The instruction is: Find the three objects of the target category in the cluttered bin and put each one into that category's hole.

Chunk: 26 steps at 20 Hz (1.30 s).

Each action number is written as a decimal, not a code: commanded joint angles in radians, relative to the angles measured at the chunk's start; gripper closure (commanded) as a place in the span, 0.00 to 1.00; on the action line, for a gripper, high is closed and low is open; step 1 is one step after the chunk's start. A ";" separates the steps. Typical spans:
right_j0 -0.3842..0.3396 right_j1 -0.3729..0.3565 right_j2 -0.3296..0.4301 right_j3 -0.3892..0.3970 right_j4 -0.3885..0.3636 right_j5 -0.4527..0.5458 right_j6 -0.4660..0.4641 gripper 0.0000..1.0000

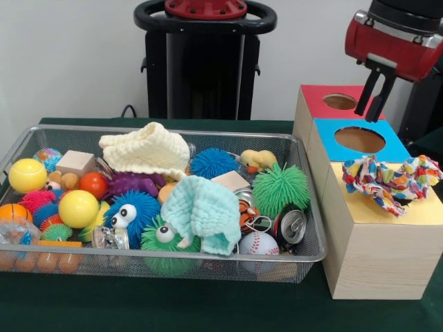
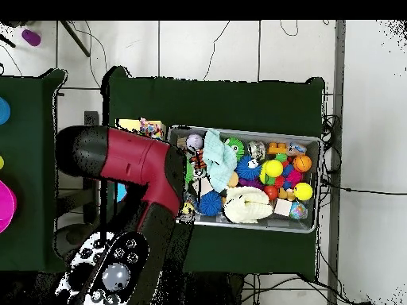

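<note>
The mesh bin (image 1: 21, 142) sat on the green tabletop (image 1: 173, 311), and everything else is placed from it. At its left end lay a yellow ball (image 1: 28, 175) and a wooden block (image 1: 75, 162), with a second yellow ball (image 1: 78, 208) nearer the front rim. Toward its middle a pale yellow washcloth (image 1: 147, 150) was heaped at the back, and a mint washcloth (image 1: 203, 211) draped over a green spiky ball with eyes (image 1: 160, 238). At its right end sat a green spiky ball (image 1: 280, 188), a baseball (image 1: 258, 243) and a can (image 1: 289, 225).

Just right of the bin stood three boxes in a row. One knotted cloth toy (image 1: 391, 178) lay on top of the yellow box (image 1: 377, 235), the nearest one. Behind it came the blue box (image 1: 398, 150) and the red box (image 1: 315, 100), each hole uncovered.

The pincer (image 1: 374, 104) hung above the blue box, near its hole, its two fingers (image 1: 365, 93) close together with a narrow gap, holding nothing and touching nothing.
</note>
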 commanded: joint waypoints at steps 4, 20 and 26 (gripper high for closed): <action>-0.003 0.114 0.016 -0.102 0.023 -0.029 0.378 1.00; 0.015 0.113 0.108 0.006 0.052 -0.169 0.395 1.00; 0.017 0.120 0.110 0.009 0.065 -0.187 0.404 1.00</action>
